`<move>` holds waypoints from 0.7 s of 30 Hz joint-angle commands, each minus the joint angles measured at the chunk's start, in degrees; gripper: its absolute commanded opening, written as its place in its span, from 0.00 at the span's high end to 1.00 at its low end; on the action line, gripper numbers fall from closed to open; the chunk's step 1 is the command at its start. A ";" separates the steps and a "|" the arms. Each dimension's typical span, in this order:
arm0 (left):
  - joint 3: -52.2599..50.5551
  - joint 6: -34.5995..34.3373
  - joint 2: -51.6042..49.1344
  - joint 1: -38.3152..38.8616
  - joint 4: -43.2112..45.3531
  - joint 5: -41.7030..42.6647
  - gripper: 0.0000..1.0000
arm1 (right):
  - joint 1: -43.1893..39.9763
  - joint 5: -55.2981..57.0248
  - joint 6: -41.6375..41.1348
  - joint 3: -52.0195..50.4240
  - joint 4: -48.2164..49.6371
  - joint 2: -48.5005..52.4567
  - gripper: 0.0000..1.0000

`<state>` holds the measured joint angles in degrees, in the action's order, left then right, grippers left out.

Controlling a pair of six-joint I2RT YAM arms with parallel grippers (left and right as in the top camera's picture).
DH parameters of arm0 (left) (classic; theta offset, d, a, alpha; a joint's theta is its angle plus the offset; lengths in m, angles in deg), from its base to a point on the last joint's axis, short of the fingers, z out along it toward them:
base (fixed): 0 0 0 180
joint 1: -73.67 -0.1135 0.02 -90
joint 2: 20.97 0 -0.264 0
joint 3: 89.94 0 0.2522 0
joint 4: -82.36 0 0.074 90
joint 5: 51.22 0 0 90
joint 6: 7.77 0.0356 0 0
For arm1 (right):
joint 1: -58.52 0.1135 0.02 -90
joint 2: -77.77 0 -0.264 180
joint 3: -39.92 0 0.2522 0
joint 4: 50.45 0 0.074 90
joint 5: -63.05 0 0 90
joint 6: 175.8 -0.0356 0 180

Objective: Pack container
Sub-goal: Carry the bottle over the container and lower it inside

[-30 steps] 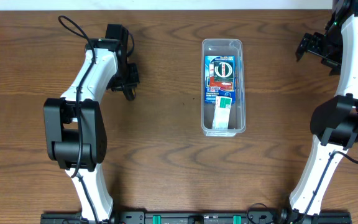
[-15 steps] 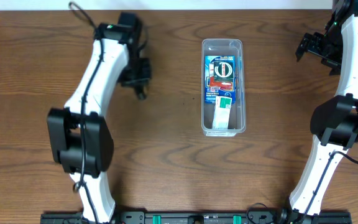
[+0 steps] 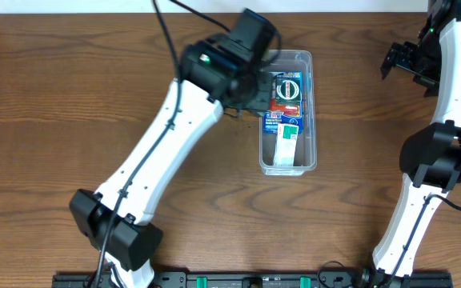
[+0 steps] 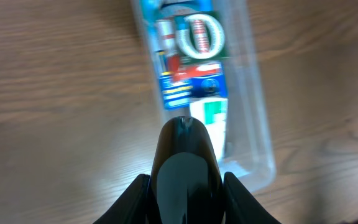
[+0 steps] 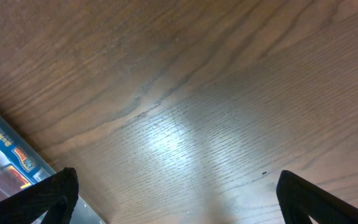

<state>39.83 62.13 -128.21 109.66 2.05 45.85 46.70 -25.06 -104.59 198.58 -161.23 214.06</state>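
Left of the container, left arm: white links with black joints, reaching from the near table edge diagonally up to the container's far-left corner; a black cable runs along it.
Left gripper: fingers closed on a black object held between them. In the left wrist view the object lies over the container's left long wall; contact cannot be told.
Container: clear plastic bin with rounded corners and a rim, standing flat on the table with its long side running from the far edge toward the near edge.
Contents: a blue printed pack with a white ring graphic in the far half of the container, and a white-and-green box in the near half, both lying flat.
Right arm: well right of the container, rising along the right edge of the overhead view.
Right gripper: fingers spread wide over bare wood, nothing between them, well apart from the container.
Table: dark brown wood grain with a soft glare patch in the right wrist view.
Room: a pale strip beyond the far edge and a black rail along the near edge.
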 commanded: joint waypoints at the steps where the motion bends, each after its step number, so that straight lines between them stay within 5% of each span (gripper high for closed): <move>1: 0.48 -3.63 -0.07 3.04 1.57 -2.51 0.81 | -0.17 0.02 0.63 -0.17 -0.04 0.11 0.01; 21: 0.48 -9.40 -12.22 6.95 1.90 -7.17 0.80 | -0.17 0.02 0.63 -0.17 -0.07 0.11 0.01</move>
<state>39.83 53.58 -140.08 116.65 4.11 39.84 46.70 -25.06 -104.59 198.58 -161.23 214.06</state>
